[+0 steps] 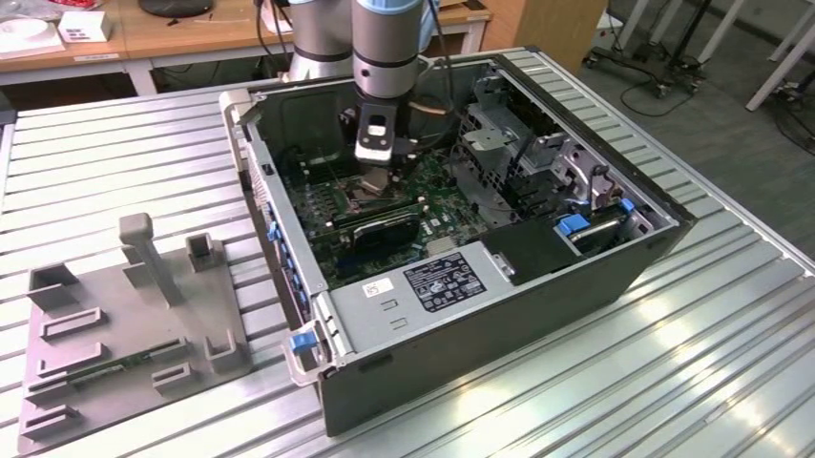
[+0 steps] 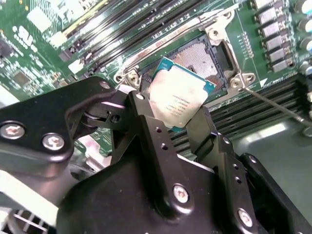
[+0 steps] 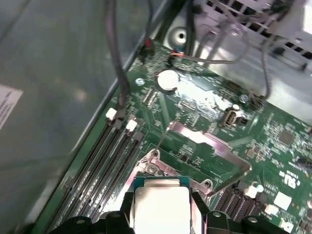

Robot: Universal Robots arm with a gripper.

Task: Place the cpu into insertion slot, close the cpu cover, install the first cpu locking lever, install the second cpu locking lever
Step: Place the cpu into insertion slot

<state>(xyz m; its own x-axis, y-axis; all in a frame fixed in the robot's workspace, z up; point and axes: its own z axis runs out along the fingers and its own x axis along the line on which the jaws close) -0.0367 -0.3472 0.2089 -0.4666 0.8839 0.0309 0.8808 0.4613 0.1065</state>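
My gripper (image 2: 174, 108) is shut on the cpu (image 2: 179, 95), a small square chip with a silvery top, pinched by two opposite edges between black fingers (image 2: 207, 134). It hangs tilted just above the insertion slot (image 2: 202, 56), whose dark pin field lies bare inside a silvery rim. In the first wrist view the cpu (image 3: 161, 207) sits in the gripper (image 3: 162, 212), and the cpu cover (image 3: 214, 146) stands swung up behind the socket. A thin locking lever (image 2: 273, 103) sticks out beside the slot. In the exterior view the gripper (image 1: 374, 186) reaches down into the open computer case (image 1: 535, 277).
Long black memory slots (image 3: 105, 161) run along both sides of the socket on the green board (image 3: 273, 141). Cables (image 3: 117, 53) hang near the case wall. A drive cage (image 1: 510, 143) stands at the exterior view's right of the arm. A grey fixture plate (image 1: 128, 324) lies outside the case.
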